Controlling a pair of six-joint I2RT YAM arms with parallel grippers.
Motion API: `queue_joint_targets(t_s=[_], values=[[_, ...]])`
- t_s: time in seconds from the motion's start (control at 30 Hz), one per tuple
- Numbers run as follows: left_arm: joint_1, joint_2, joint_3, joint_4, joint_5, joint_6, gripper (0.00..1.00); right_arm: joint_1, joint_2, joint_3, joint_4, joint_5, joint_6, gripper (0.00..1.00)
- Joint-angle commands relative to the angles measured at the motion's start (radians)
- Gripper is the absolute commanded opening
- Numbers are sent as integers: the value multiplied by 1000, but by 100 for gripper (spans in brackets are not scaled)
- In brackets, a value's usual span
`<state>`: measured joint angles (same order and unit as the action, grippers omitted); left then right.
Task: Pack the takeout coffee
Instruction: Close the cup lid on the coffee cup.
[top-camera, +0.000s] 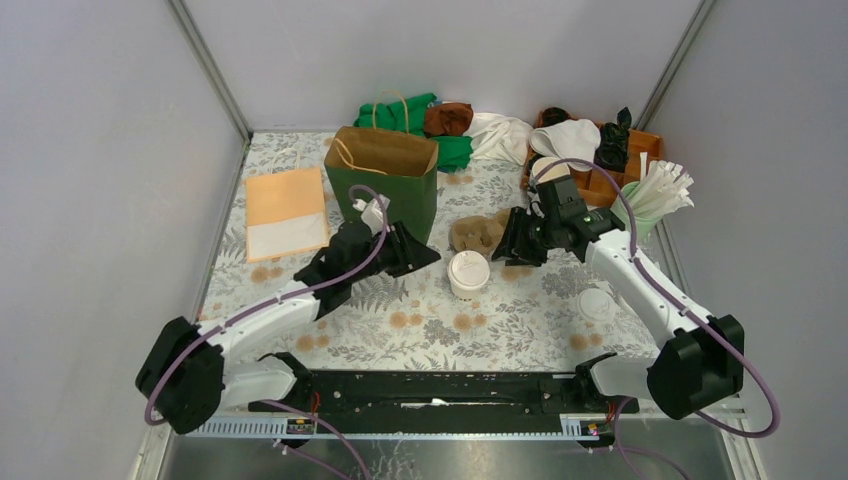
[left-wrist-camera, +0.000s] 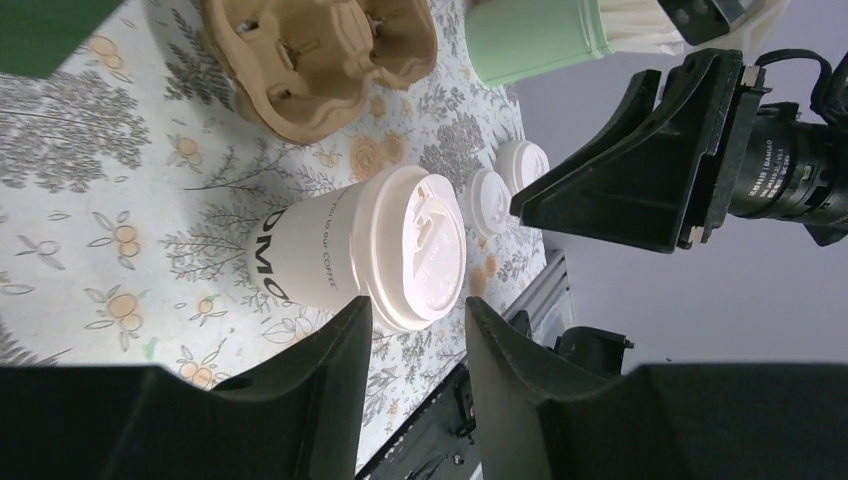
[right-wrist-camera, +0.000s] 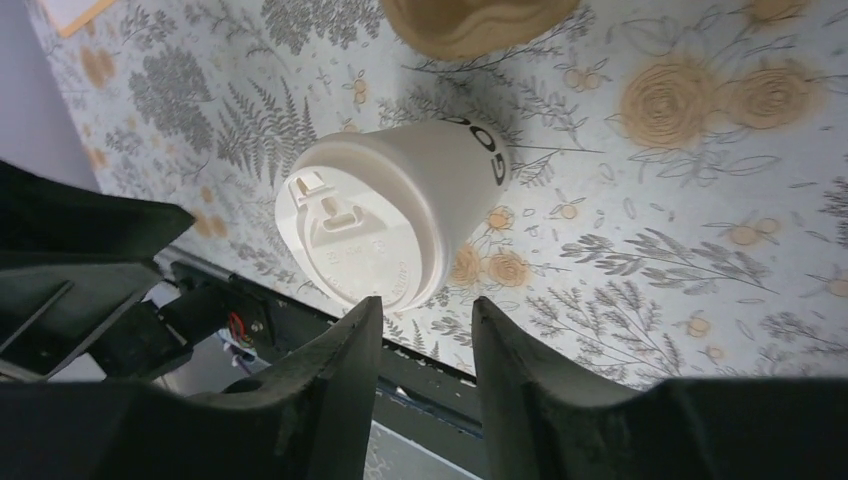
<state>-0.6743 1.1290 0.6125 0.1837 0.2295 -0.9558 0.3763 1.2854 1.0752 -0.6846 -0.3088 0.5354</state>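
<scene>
Left end effector (top-camera: 425, 255) left of takeout coffee (top-camera: 468, 272), right end effector (top-camera: 507, 248) opposite.

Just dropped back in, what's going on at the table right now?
The takeout coffee stands upright on the table with its lid on, not yet packed. The left gripper and the right gripper sit on either side of it with their fingers apart, and neither holds it. The green paper bag stands open beyond the left gripper. The brown cup carrier lies just behind the cup.
</scene>
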Motion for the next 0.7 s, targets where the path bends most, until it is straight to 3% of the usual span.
queue_joint_targets(t_s=[0.0,0.17,0.67], values=[[-4,104,39,148,184,-7,41,-16,-24,-60,152,-145,42,43],[-2,162,86,90,168,4,39,-29,-39,-103,192,-155,78,32],[13,279,141,58,207,3,27,-40,-37,-165,210,-143,74,26]])
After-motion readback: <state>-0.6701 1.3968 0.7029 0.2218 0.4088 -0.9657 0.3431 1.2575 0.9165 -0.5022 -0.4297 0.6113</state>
